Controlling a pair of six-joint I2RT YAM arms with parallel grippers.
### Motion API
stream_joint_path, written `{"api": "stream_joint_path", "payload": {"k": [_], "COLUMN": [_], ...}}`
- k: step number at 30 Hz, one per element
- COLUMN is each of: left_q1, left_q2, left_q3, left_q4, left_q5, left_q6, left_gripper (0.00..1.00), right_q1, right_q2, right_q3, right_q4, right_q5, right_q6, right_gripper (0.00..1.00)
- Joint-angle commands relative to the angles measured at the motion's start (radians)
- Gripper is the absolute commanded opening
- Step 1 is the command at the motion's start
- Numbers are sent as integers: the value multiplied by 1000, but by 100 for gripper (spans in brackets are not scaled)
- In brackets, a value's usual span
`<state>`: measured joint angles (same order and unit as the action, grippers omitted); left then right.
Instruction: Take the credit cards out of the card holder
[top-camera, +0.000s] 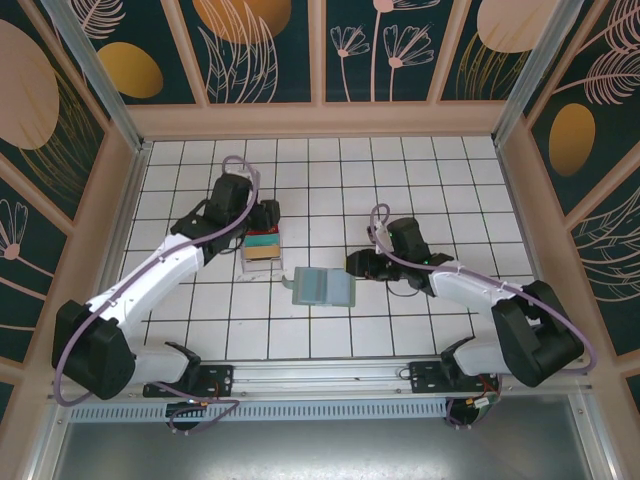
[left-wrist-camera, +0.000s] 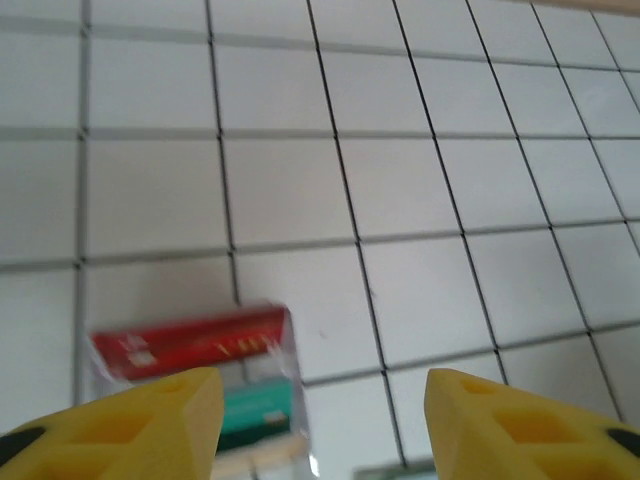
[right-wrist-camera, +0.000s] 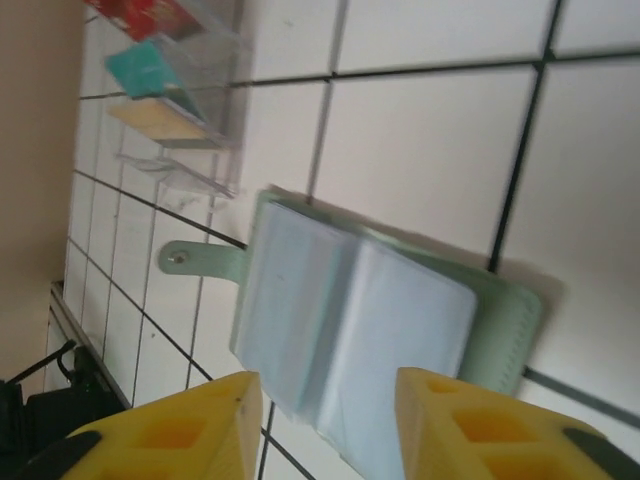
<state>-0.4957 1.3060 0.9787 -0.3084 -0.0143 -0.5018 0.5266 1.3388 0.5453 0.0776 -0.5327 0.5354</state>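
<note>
Grey-green card holder (top-camera: 323, 287) lies open and flat on the white-tiled bench (top-camera: 420, 180), roughly centre, between the two arms. Inside is light blue, with two pale sleeve pages side by side. The grey-green cover shows as a rim past the pages, with a stitched line along one edge (clearest from the right wrist). A closing tab (right-wrist-camera: 200, 260) with a small snap sticks out on the side facing the clear tray (right-wrist-camera: 225, 150).

Credit cards (top-camera: 262, 245) stand stepped in that tray, just beside the holder's far-left corner. The red card (left-wrist-camera: 190, 340) is farthest from the arm bases, then the teal card (left-wrist-camera: 262, 412), with the tan card (right-wrist-camera: 160, 120) nearest. All are solid colours, thin and flat. The red one carries some small print, too blurred to read.

Left hand (left-wrist-camera: 322, 400) hangs over the tray with its fingers well apart. Only tile and tray show between them, and it holds nothing.

Right hand (right-wrist-camera: 328, 400) sits at the holder's right edge, fingers partway apart, with blue page showing in the gap. Can't tell whether either finger touches it (nothing looks lifted).
</note>
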Motion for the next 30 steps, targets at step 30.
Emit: {"api": "stream_joint_path", "payload": {"k": [30], "left_q1": [-268], "left_q2": [223], "left_q3": [-244], "left_q4": [210], "left_q5": [157], "left_q6": [-364], "left_gripper": [49], "right_q1": [85], "right_q2": [155], "right_q3": [-82], "right_q4": [58], "right_q5": [103], "right_q6": [69], "right_gripper": [21]}}
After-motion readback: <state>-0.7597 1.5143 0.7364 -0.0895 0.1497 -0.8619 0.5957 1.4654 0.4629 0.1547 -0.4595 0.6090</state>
